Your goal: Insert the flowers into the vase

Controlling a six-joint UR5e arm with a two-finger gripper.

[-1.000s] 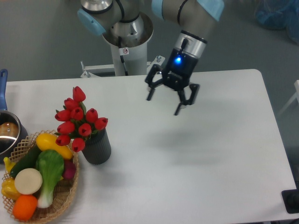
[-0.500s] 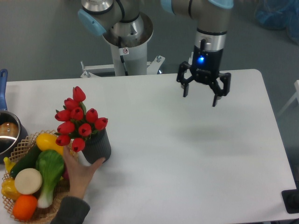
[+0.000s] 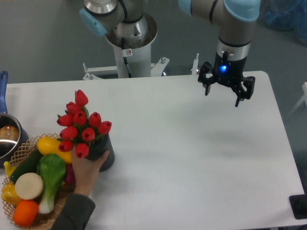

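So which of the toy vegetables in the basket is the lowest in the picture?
The orange one, round and bright, at the bottom edge of the wicker basket, just below the white disc-shaped piece.

Red flowers [image 3: 81,125] stand in a near-black ribbed vase [image 3: 103,154] on the white worktop [image 3: 192,158]. The black tool [image 3: 224,88] glows blue.

Red flowers [image 3: 82,123] upright in dark vase [image 3: 101,154].
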